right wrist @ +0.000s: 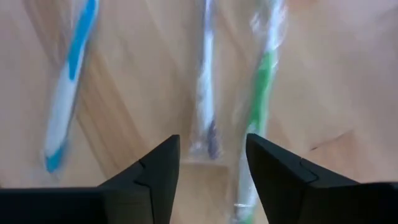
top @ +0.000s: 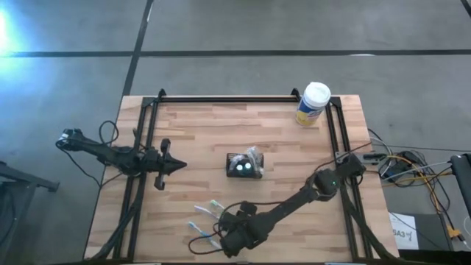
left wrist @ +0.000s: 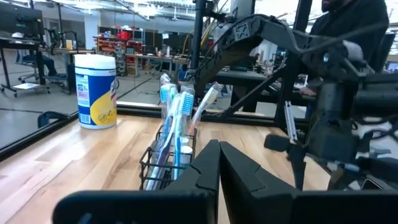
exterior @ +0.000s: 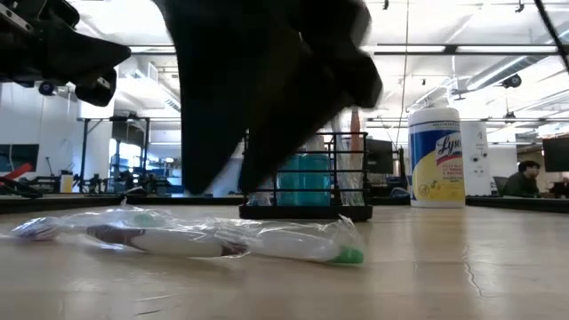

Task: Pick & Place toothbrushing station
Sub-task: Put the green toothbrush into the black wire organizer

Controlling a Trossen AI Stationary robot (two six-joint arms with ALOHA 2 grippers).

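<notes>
Black wire, ribbed and slotted, forms the small box-shaped toothbrushing station (top: 243, 165), which stands mid-table on the pale butcher-block table (top: 199, 132) with blue-handled toothbrushes upright inside it. Near the front edge, the right gripper (right wrist: 211, 163) hangs with its fingers spread and empty over plastic-wrapped toothbrushes (top: 208, 218) lying loose on the wood, its dark arm blocking much of the level view. The left gripper (left wrist: 219, 158) waits at the left, fingers pressed together, while a yellow wipes canister (top: 313, 104) stands at the far right corner.

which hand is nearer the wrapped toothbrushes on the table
Right. The right hand hangs open directly over the wrapped toothbrushes; the left hand waits shut, farther off at the table's left side.
</notes>
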